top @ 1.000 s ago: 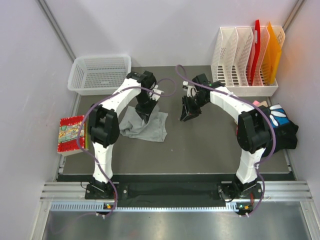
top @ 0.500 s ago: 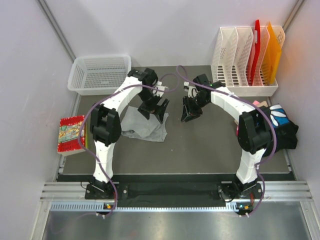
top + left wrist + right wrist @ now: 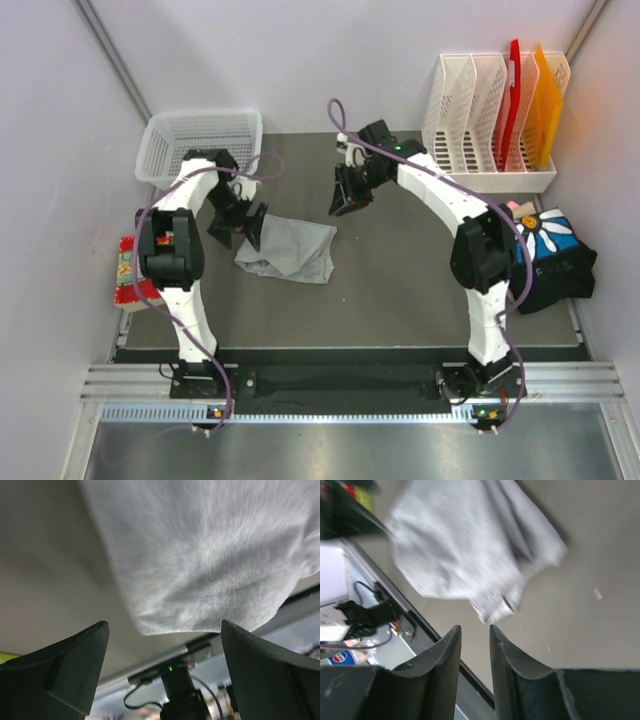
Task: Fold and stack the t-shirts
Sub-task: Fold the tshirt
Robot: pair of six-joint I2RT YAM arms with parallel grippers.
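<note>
Left jaws: were spread wide, with nothing held between them.
Left gripper: was set low at the crumpled, plain light grey cloth t-shirt; the shirt's edge was seen just ahead of the open fingertips, and whether it was touched could not be told.
Right jaws: were drawn to a narrow gap, with nothing gripped between them.
Right gripper: was held apart from the grey shirt, which was seen in its wrist view beyond the fingertips.
Grey t-shirt's place: was laid on the dark table top, between the two grippers and much nearer the left one.
Other t-shirts: were piled, black with blue-and-white on top, well apart from both jaws, beside the right arm.
White plastic mesh basket: was stood near the left gripper, beyond it.
White slotted file rack: was stood beyond the right gripper.
</note>
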